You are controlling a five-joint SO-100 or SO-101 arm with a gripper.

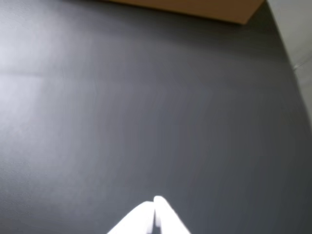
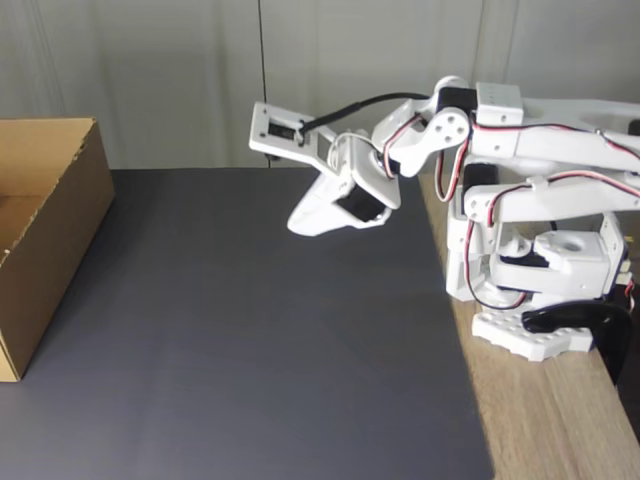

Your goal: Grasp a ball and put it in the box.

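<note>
Where wood borders it, dark mat (image 2: 250,350) carries the box (image 2: 45,235).

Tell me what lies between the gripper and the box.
Nothing: in the fixed view, only bare dark mat separates the gripper from the box.

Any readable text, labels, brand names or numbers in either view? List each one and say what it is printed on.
None can be read.
The box: plain brown cardboard, no print visible.
The arm and the gripper: plain white parts, no legible marking.
The dark mat: unmarked; it is blurred in the wrist view.
</note>
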